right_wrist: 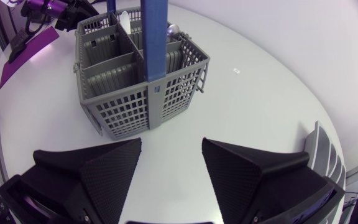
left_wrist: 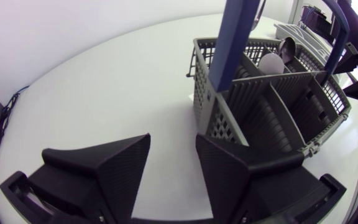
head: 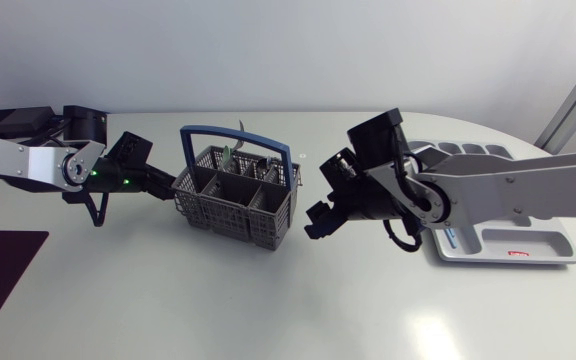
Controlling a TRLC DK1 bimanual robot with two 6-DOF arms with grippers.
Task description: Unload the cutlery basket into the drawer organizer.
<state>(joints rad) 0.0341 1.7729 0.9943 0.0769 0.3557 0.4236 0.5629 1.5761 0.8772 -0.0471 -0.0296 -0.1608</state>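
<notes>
Now left and right jaws both gape empty, flanking the cutlery basket (head: pixel 233 205) — pick step, I reckon; next, one must dip inside and grasp a piece.

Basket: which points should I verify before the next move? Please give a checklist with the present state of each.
1. Left claw open: ok.
2. Right claw open: ok.
3. Basket upright on table: ok.
4. Cutlery inside to pick: ok, a spoon shows.
5. Handle clear of the way down: not ok, it stands upright over the middle.
6. Organizer slots free: cannot tell, partly hidden.
</notes>
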